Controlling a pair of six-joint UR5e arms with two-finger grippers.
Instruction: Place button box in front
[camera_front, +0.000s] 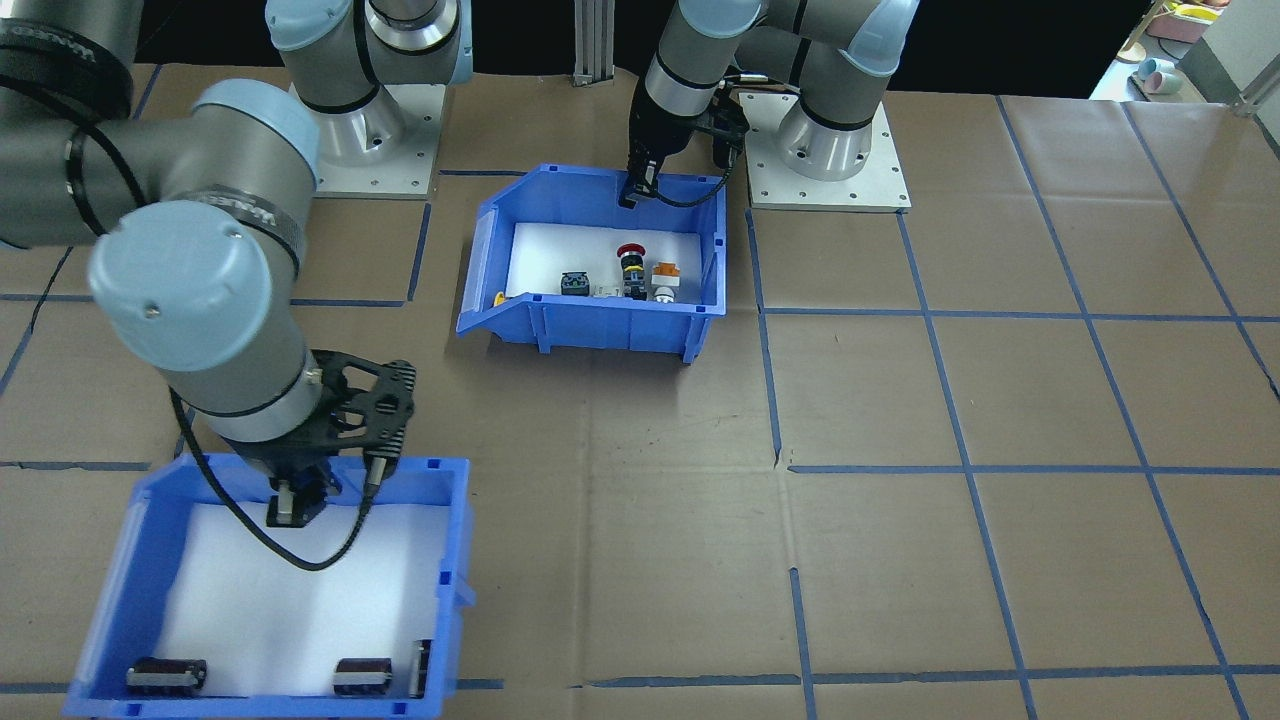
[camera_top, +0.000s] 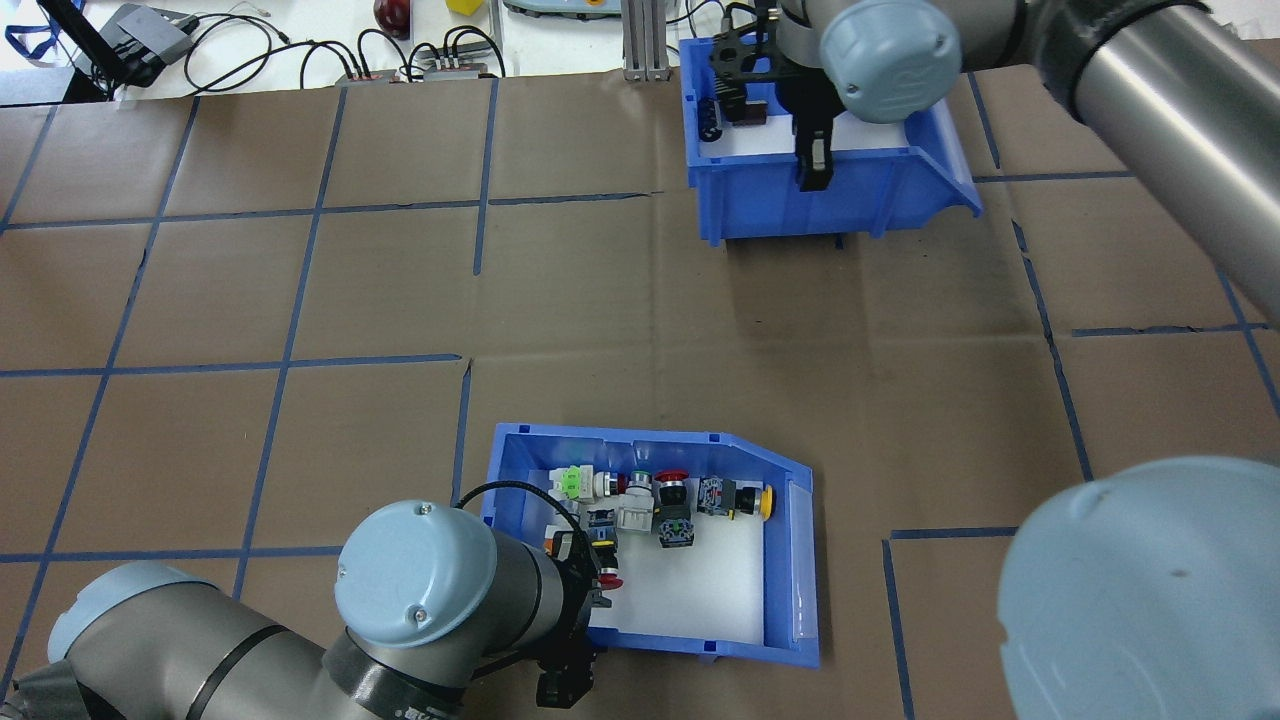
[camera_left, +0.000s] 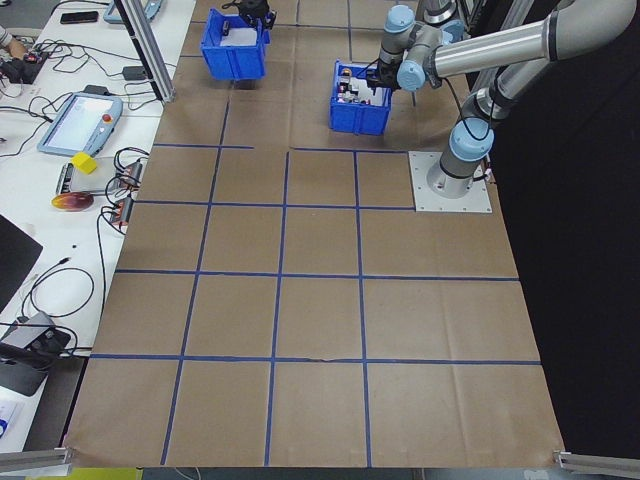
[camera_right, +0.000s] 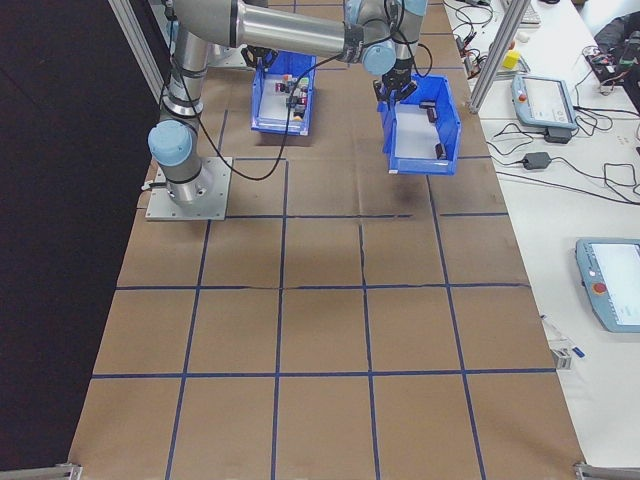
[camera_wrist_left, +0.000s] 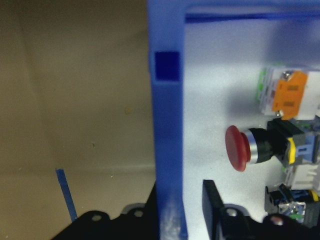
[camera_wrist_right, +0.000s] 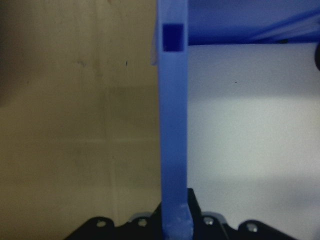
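Observation:
The button box (camera_front: 600, 325) is a blue bin with a white liner. It sits on the table near my base, also in the overhead view (camera_top: 790, 560). Inside lie a red mushroom button (camera_wrist_left: 237, 147) and orange, green and yellow ones. My left gripper (camera_front: 640, 190) is closing on the box's robot-side wall (camera_wrist_left: 167, 150). Its inner finger (camera_wrist_left: 212, 200) is a little off the wall, over the liner. My right gripper (camera_front: 295, 505) is shut on the wall of the second blue bin (camera_front: 455, 560), which holds only black-and-silver parts.
The second bin (camera_top: 880, 200) is at the table's far side and seems slightly raised over its shadow. Brown paper with a blue tape grid covers the table. Cables, tablets and small items lie beyond the far edge (camera_top: 420, 60).

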